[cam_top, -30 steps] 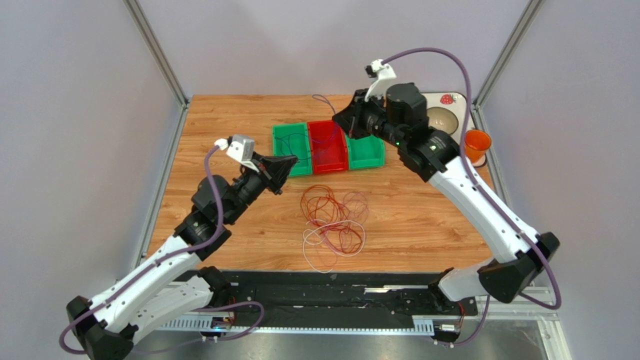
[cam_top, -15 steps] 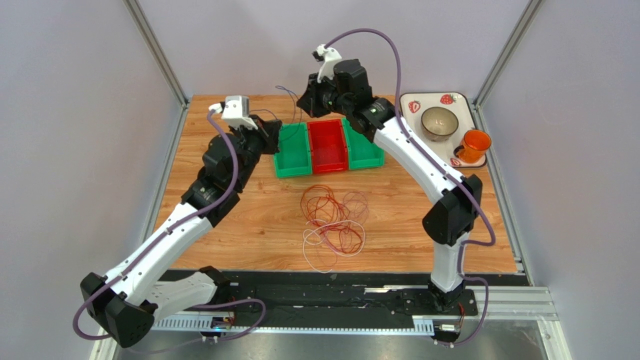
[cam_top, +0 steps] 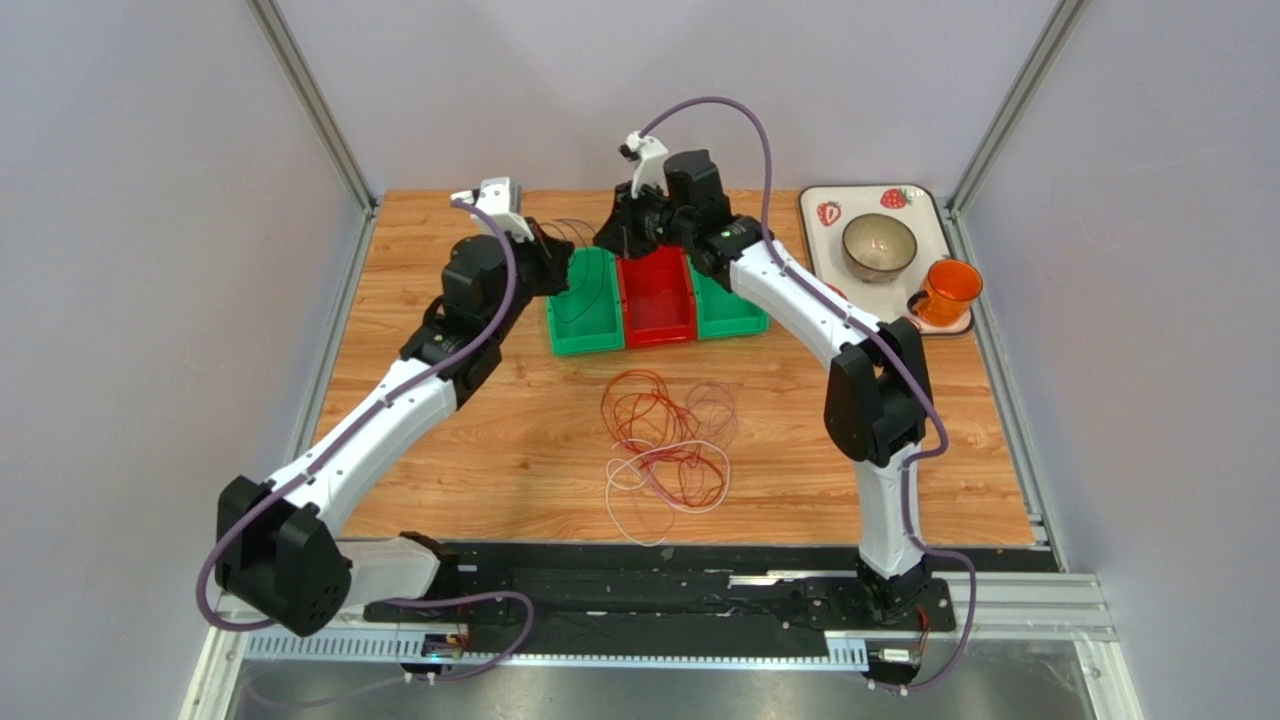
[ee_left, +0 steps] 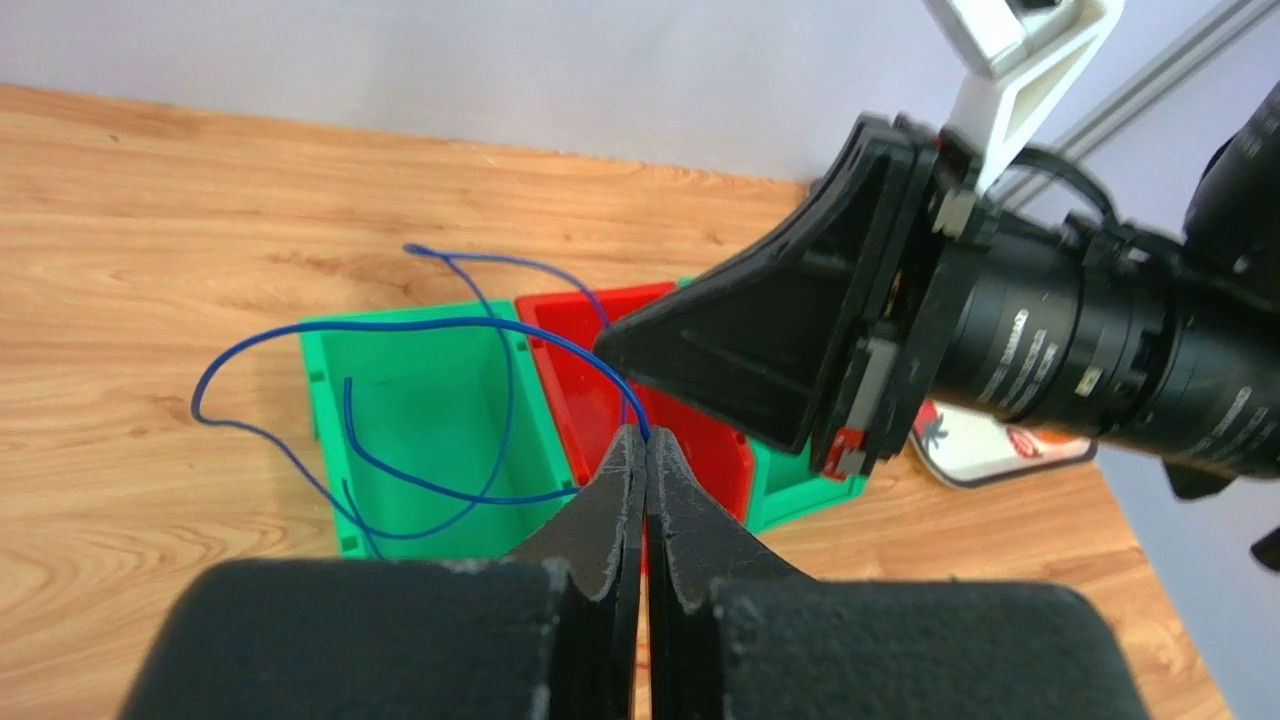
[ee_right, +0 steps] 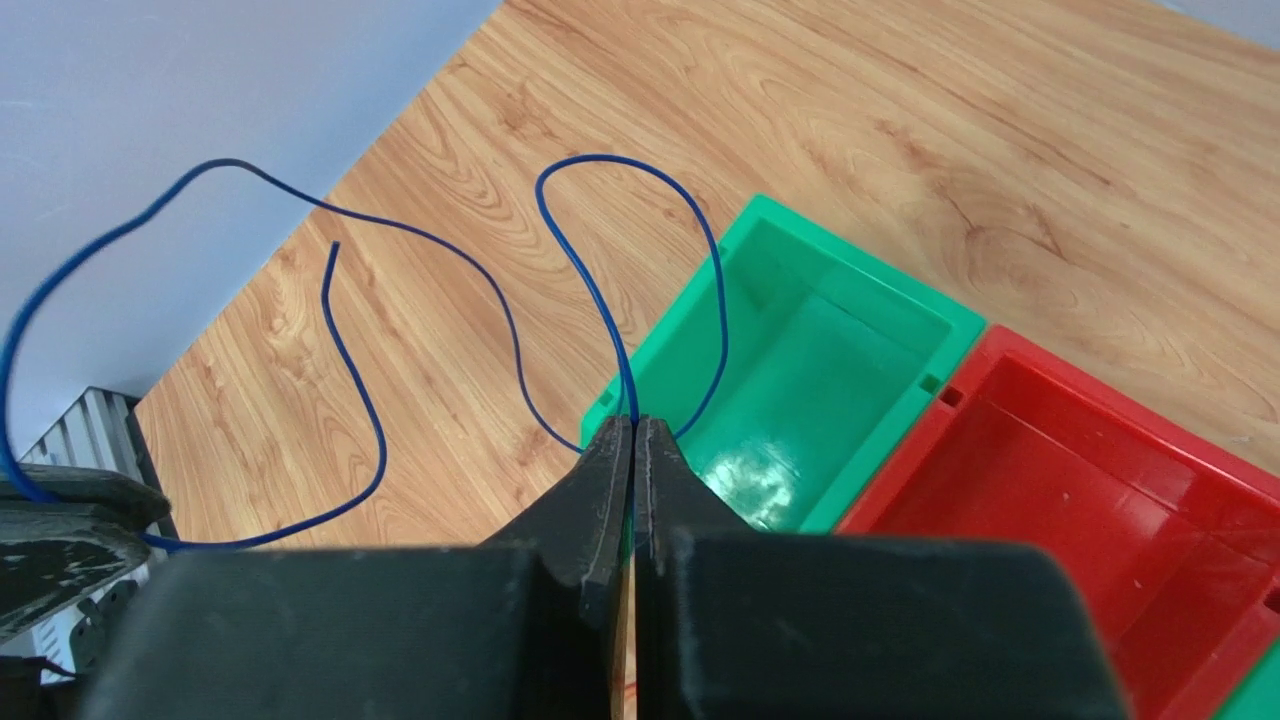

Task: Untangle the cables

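Note:
A thin blue cable (ee_left: 376, 324) loops over the left green bin (ee_left: 421, 420) and the wood behind it; it also shows in the right wrist view (ee_right: 609, 156). My left gripper (ee_left: 646, 438) is shut on one stretch of it above the bins. My right gripper (ee_right: 633, 425) is shut on another stretch, well above the green bin. In the top view the left gripper (cam_top: 553, 267) and right gripper (cam_top: 616, 240) sit close together at the back. A tangle of red, pink and white cables (cam_top: 661, 443) lies at mid-table, apart from both grippers.
Three bins stand in a row: green (cam_top: 586, 308), red (cam_top: 657, 297), green (cam_top: 732, 308). A white tray (cam_top: 902, 200) at the back right holds a bowl (cam_top: 879, 243) and an orange cup (cam_top: 951, 288). Metal frame posts rise at the back corners.
Both arms have reached toward the back of the table. The right gripper has swung left from over the bins; the left gripper has moved back to meet it, with the blue cable between them.

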Motion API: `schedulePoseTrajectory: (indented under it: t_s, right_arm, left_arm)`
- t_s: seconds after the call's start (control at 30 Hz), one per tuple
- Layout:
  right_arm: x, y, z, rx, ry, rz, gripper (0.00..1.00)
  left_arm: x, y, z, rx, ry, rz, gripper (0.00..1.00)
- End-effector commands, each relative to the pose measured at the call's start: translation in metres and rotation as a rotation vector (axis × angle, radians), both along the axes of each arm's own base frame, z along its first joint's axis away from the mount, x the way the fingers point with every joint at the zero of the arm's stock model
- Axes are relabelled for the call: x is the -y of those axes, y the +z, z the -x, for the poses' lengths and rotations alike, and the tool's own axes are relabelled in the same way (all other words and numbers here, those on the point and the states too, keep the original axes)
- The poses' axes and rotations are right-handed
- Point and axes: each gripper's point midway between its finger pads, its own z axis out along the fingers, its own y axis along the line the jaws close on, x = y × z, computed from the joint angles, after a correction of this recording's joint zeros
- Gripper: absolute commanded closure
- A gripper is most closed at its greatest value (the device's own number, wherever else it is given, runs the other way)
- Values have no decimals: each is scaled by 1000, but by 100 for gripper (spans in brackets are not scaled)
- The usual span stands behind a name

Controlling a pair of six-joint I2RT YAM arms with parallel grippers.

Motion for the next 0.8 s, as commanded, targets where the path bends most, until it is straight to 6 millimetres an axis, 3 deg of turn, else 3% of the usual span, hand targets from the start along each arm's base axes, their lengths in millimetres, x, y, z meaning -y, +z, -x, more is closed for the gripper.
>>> schedulePoseTrajectory:
  t_s: [0.0, 0.07, 0.27, 0.47, 0.6, 0.63, 0.77]
  right_arm:
    - [-8, 23, -11, 64, 62, -103, 100]
    - [-8, 5, -14, 25, 54, -66, 100]
    - [-8, -7, -21, 34, 35, -49, 100]
    - [-8, -31, -32, -3, -1, -23, 100]
    - [-11, -45, -36, -51, 3, -33, 100]
    - [-10, -57, -36, -84, 0, -20, 100]
    - [-8, -64, -44, -131, -15, -20, 100]
  left_arm:
    - [10, 13, -12, 55, -31, 12, 100]
    - [12, 12, -14, 63, -37, 17, 100]
    - [28, 4, -25, 85, -97, 29, 100]
    - [44, -27, -39, 52, -160, 61, 100]
    - [55, -62, -55, -48, -177, 91, 100]
    - [55, -67, -57, -64, -176, 101, 100]
    - [58, -92, -62, -114, -239, 142, 100]
